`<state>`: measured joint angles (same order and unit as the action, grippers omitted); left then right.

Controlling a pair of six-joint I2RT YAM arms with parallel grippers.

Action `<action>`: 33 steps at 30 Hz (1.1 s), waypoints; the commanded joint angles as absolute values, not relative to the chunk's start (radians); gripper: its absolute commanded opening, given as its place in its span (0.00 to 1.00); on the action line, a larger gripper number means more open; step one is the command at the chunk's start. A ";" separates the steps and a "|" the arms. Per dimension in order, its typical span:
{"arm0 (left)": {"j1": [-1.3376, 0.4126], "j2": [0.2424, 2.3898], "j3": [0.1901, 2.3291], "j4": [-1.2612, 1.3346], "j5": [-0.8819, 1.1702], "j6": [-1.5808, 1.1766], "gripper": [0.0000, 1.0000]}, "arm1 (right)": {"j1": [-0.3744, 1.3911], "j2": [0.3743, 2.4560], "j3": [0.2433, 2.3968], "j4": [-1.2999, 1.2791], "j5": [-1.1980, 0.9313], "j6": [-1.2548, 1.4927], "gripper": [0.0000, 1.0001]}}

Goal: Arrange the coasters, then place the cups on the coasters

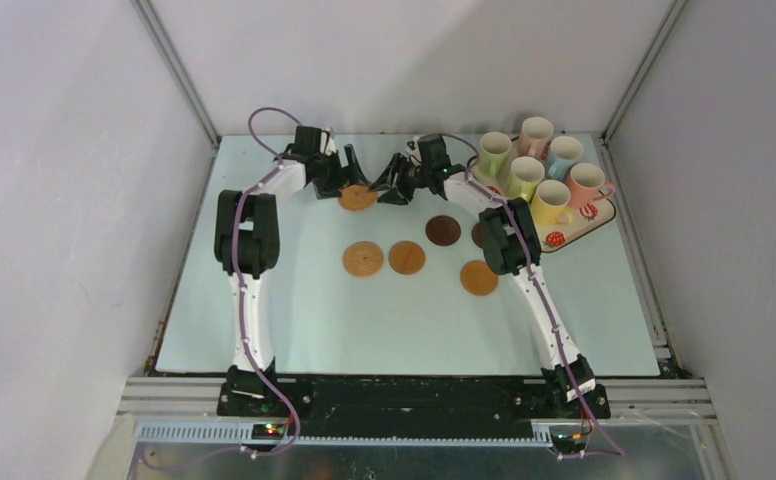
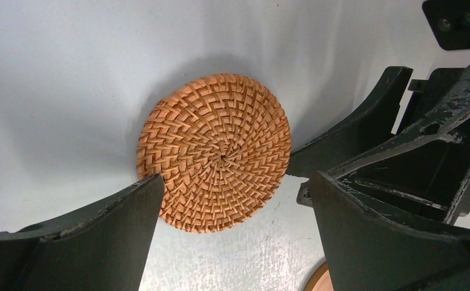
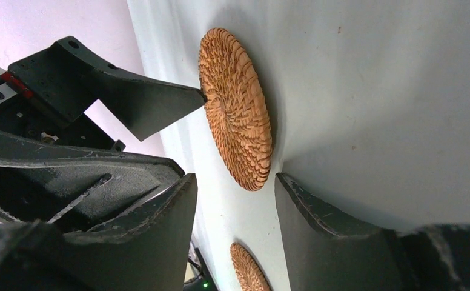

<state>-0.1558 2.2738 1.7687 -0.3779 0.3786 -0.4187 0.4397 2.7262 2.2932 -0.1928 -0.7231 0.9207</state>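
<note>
left of the tray (image 1: 596,218), a woven coaster (image 2: 214,151) is being flanked by the left gripper (image 2: 235,182) and the right gripper (image 3: 234,179), both being held spread; cups (image 1: 549,200) are being borne on the tray.

We find the far middle of the tabletop (image 1: 294,330) crowded: the left gripper (image 2: 235,180) and right gripper (image 3: 235,179) face each other over one woven coaster (image 1: 357,197), parted jaws almost meeting, leaving no gap for a third approach. The tray (image 1: 582,230) packed with cups (image 1: 550,202) fills the far right corner, and the right arm's elbow (image 1: 509,238) hangs just beside it. Flat coasters (image 1: 407,257) dot the centre; the left side and near strip lie free for us
</note>
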 commanded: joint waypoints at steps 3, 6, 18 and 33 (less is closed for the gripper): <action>-0.204 2.301 1.732 -0.483 0.443 -0.426 1.00 | 0.475 2.786 2.341 -0.177 -0.689 0.933 0.52; -0.205 2.300 1.729 -0.479 0.450 -0.428 1.00 | 0.489 2.799 2.356 -0.167 -0.690 0.936 0.51; -0.202 2.294 1.730 -0.479 0.470 -0.412 1.00 | 0.476 2.780 2.393 -0.193 -0.707 0.861 0.00; 0.045 1.912 1.928 -0.522 0.691 -0.391 1.00 | 0.420 2.498 2.395 -0.423 -0.615 0.449 0.00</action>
<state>-0.0872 2.1445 1.8381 -0.5037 0.6182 -0.4099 0.4377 2.6892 2.3642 -0.3260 -0.7013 0.6384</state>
